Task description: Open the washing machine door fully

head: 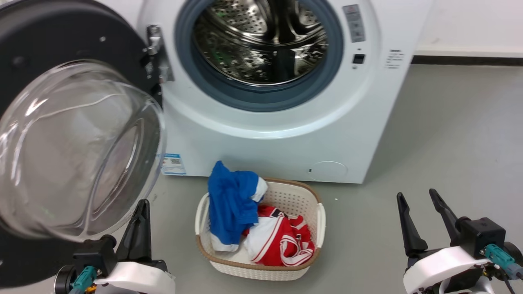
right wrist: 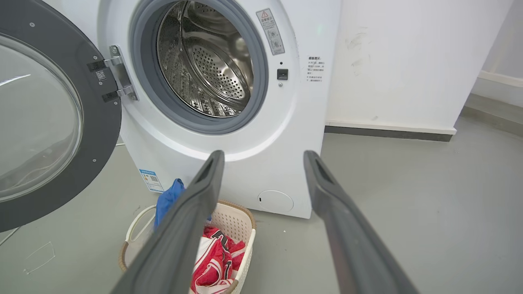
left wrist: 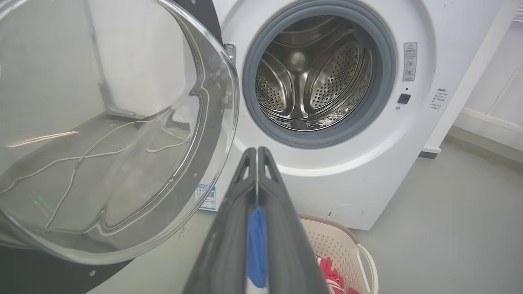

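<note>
Washing machine door [head: 77, 143] hangs swung out left of drum mouth [head: 261, 45], on its hinge [head: 155, 53]. Your L gripper [head: 143, 204], fingers pressed together w/ nothing held, sits just beside door's lower edge, so it's the nearer arm; door lies up-left of it. R gripper [head: 416, 195] is spread, well apart.

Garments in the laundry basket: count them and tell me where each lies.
2. A blue garment hangs over the basket's back-left rim; a red-and-white garment lies inside, toward the right. Others may be hidden beneath them.
</note>
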Motion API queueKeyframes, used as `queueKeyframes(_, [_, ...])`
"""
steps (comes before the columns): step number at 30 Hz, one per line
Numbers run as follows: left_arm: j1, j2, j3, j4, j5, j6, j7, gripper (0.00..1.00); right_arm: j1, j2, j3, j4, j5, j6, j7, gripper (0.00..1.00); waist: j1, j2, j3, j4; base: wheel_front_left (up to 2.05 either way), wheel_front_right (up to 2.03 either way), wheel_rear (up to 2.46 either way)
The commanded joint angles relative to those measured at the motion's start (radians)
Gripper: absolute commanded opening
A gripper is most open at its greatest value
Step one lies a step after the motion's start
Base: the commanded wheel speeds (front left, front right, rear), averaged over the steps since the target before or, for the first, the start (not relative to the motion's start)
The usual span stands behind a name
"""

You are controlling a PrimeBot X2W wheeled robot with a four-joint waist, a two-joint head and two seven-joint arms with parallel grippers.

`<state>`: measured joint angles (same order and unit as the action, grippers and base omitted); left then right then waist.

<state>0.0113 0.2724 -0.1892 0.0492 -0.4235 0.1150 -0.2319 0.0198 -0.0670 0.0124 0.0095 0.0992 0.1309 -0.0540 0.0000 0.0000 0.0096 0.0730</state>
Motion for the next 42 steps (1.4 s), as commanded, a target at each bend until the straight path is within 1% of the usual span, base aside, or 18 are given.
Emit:
queueKeyframes(1, [-0.008, -0.002, -0.007, 0.009, 0.009, 0.001, -0.003, 1.00, -0.010, -0.006, 0.005, 0.013, 0.009, 0.000, -0.010, 1.00, 0.0000, 0.0000, -0.005, -0.048, 0.00, 0.00, 0.00])
queueKeyframes(7, [-0.017, -0.009, -0.017, 0.040, 0.024, 0.009, -0.009, 1.00, -0.023, -0.011, 0.026, 0.049, 0.020, 0.000, -0.030, 1.00, 0.0000, 0.0000, -0.006, -0.105, 0.00, 0.00, 0.00])
queueKeyframes(12, [-0.021, -0.012, -0.024, 0.063, 0.046, 0.016, -0.020, 1.00, -0.038, -0.016, 0.042, 0.072, 0.025, 0.000, -0.044, 1.00, 0.0000, 0.0000, 0.000, -0.127, 0.00, 0.00, 0.00])
queueKeyframes(29, [-0.036, -0.025, -0.029, 0.100, 0.058, 0.012, -0.031, 1.00, -0.059, -0.032, 0.047, 0.098, 0.040, 0.000, -0.061, 1.00, 0.0000, 0.0000, 0.000, -0.138, 0.00, 0.00, 0.00])
queueKeyframes(42, [-0.034, -0.033, -0.023, 0.108, 0.055, 0.011, -0.034, 1.00, -0.043, -0.026, 0.042, 0.098, 0.039, 0.000, -0.062, 1.00, 0.0000, 0.0000, -0.003, -0.144, 0.00, 0.00, 0.00])
